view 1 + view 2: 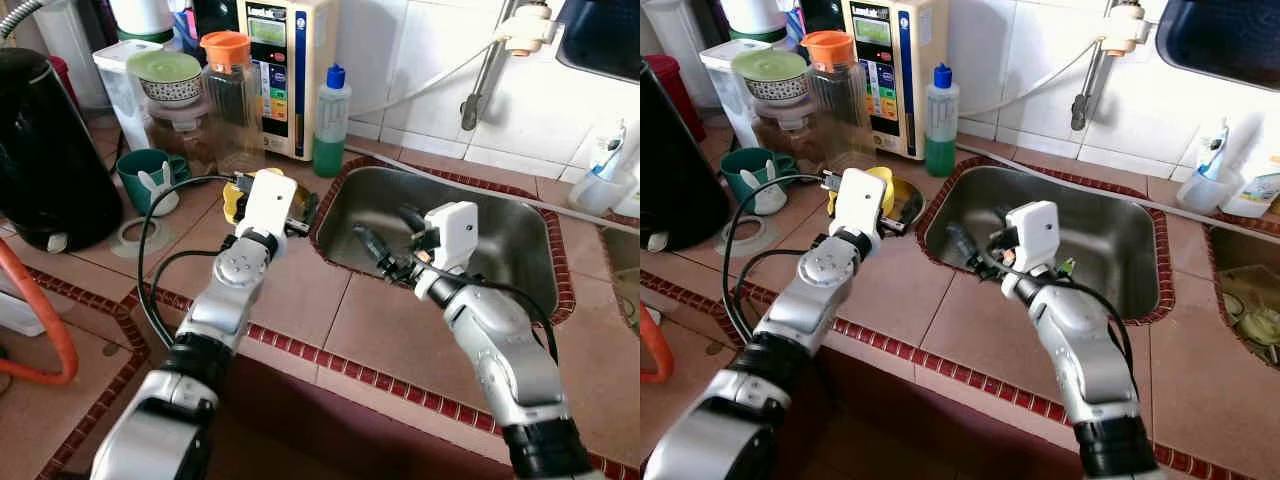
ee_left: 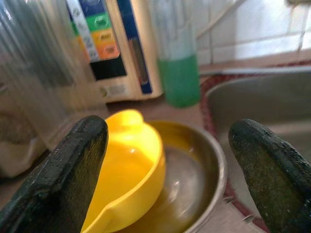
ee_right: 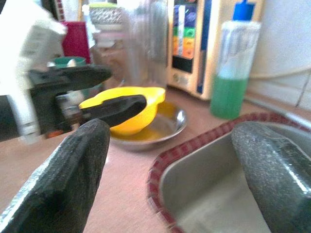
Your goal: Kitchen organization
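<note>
Kitchen organization, approach step. Left of centre in the head views, we see the left gripper (image 3: 85, 94) held just over a yellow bowl (image 2: 127, 167) that sits tilted inside a shallow steel dish (image 2: 201, 187); both stand on the tiled counter (image 1: 310, 300) just beside the left rim of the sink (image 1: 520, 255). The left gripper's fingers (image 2: 58, 179) are spread apart with nothing between them, one on each side of the bowl in its wrist view, and no contact is visible. Right of centre, the right gripper (image 1: 385, 245) hangs at the sink's near-left edge, its fingers likewise parted and empty, pointing toward the bowl and the other gripper.

Along the upper left of the head views stand a green soap bottle (image 1: 330, 125), a clear jug with an orange lid (image 1: 232, 95), a green mug (image 1: 145, 180) and a black kettle (image 1: 45, 150).

We judge that the step in hand is the reach for the yellow bowl, not yet grasped. The next move calls for a short descent and a closing of the fingers on the bowl's rim; since the bowl rests loose and tilted in the dish, it may slide or carry the dish along.
</note>
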